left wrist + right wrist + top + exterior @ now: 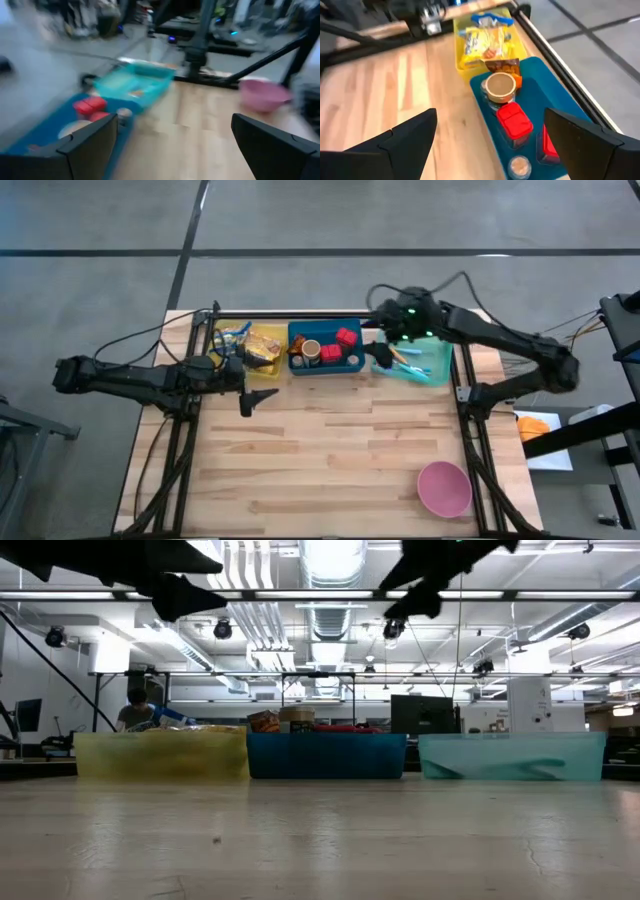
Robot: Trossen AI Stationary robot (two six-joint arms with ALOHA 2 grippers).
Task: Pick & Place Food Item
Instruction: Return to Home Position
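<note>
Right claw [384, 356] apart and empty, blue bin [326, 371] just below it. Lift clear, then retract; left claw [252, 396] apart too

Pretty sure I'm driving this thing in a robotics lab, the open industrial kind. There are exposed ducts [332, 580] and strip lights [560, 595] overhead, a grey concrete floor [400, 220] with dark lines, and a monitor [415, 712] and a person [137, 710] out back behind my metal-framed wooden surface [330, 460].
</note>
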